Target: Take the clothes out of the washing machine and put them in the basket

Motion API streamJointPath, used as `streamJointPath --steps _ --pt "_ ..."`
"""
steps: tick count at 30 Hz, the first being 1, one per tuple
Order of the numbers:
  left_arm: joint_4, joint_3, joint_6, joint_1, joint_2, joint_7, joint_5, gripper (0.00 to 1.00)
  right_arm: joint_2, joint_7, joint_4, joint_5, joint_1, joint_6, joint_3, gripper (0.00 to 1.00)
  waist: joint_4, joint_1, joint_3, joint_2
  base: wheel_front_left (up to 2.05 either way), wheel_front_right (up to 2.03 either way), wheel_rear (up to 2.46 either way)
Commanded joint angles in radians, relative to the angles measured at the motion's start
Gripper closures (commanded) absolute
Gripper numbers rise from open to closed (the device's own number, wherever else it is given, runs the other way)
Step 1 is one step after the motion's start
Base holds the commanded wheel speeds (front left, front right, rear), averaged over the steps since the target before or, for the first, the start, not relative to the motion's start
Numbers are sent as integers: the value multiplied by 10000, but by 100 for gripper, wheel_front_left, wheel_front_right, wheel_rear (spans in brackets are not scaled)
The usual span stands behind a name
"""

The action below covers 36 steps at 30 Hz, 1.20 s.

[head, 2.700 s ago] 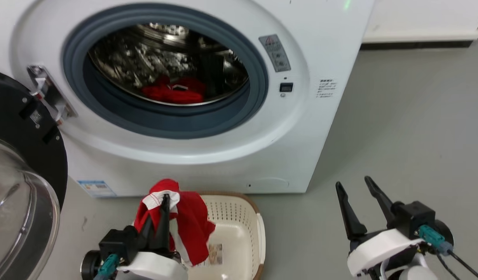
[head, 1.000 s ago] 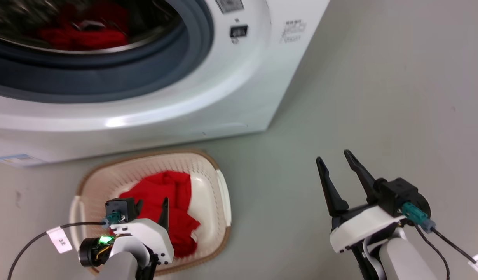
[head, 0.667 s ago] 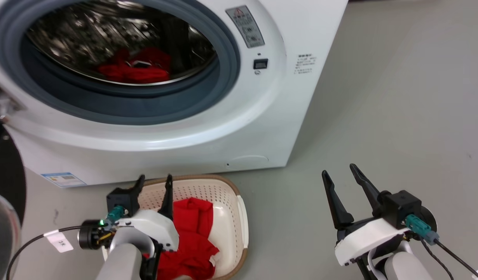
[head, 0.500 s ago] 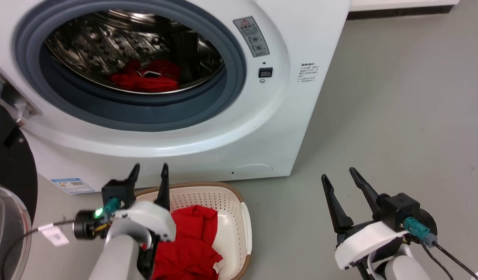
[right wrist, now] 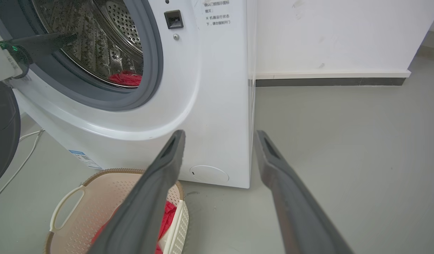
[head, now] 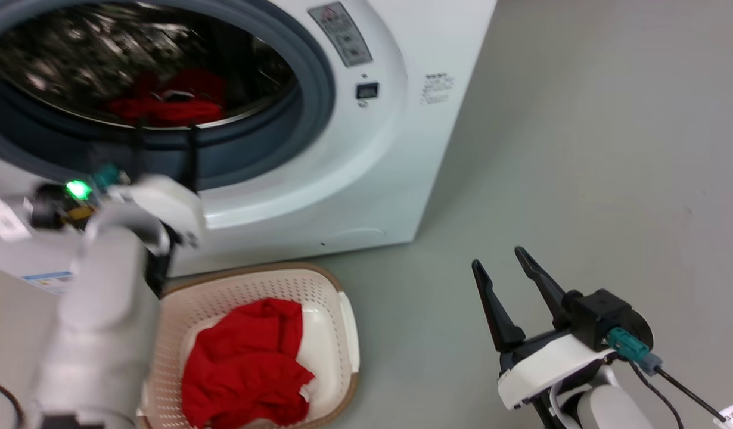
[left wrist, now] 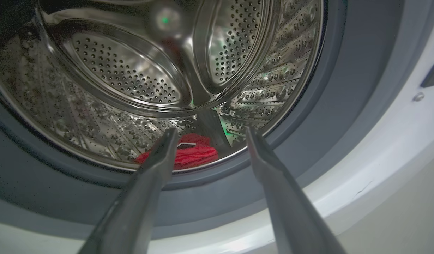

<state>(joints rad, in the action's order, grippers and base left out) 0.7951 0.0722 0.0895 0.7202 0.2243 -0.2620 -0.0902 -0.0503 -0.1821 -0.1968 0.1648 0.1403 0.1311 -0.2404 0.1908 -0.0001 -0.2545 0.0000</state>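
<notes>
One washing machine [head: 366,179], one basket [head: 350,333] near left, two red garments, one garment [head: 164,110] far in the drum, one garment [head: 241,363] in the basket, two grippers, left gripper [left wrist: 210,132], right gripper [head: 496,256]

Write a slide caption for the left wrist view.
Open left gripper aimed at the red garment lying low in the washing machine's steel drum.

Head and low right-wrist cameras share washing machine [head: 390,155] and basket [head: 350,325]; left wrist peers closely into the drum [left wrist: 125,74].
</notes>
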Motion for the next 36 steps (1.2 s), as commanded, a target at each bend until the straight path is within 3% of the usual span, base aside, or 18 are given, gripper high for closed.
streamJointPath --steps 1,7,19,31,32,33,34,36 --pt "420 77 51 750 336 147 158 0 0 -131 85 170 272 -5 -114 0 610 1 -775 0 0 0 0" --pt "1499 224 125 2406 1356 861 470 0 6 -434 -8 556 659 -5 -454 0 1336 1 -1816 0 0 0 0" --pt "3135 1370 399 5584 3649 3779 1258 0 15 -832 -230 1752 1471 -5 -1440 0 2922 1 -4073 0 0 0 0" --pt "3529 2924 410 7404 4554 6908 34 0 14 -830 254 2137 1460 -5 -1731 0 3360 1 -4815 0 0 0 0" --pt "3525 3048 410 7489 4614 7232 -113 46 14 -830 264 2154 1477 -5 -1756 0 3354 1 -4832 0 0 0 0" --pt "3512 3169 410 7538 4654 7541 -249 66 12 -830 273 2167 1495 -5 -1779 0 3344 1 -4841 0 0 0 0" --pt "3454 3255 410 7634 4723 7801 -411 100 12 -831 285 2186 1518 -5 -1800 0 3331 1 -4853 0 0 0 0" --pt "3357 3395 411 7756 4838 8334 -672 100 12 -831 300 2205 1554 -7 -1859 0 3305 1 -4858 0 0 0 0"
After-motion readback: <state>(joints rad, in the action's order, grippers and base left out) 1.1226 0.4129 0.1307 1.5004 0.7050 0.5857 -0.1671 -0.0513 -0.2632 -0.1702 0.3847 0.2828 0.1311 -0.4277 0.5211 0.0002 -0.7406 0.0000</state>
